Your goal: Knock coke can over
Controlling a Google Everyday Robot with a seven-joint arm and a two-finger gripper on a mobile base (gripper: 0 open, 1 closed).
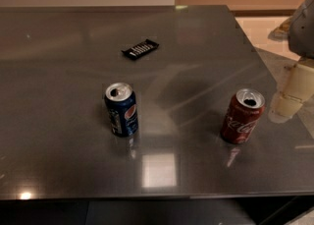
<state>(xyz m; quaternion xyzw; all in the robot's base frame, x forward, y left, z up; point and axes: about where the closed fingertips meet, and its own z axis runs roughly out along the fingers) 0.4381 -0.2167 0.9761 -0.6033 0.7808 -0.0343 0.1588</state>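
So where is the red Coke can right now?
In the camera view, the coke can stands upright on the right side of the grey table, well right of the blue Pepsi can, with the gripper just beyond it at the right edge.

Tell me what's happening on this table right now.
A robot's gripper hangs at the right edge of the table, close beside the red coke can, which stands upright, not yet knocked over. A blue Pepsi can stands upright further left, and a small black packet lies flat behind them.
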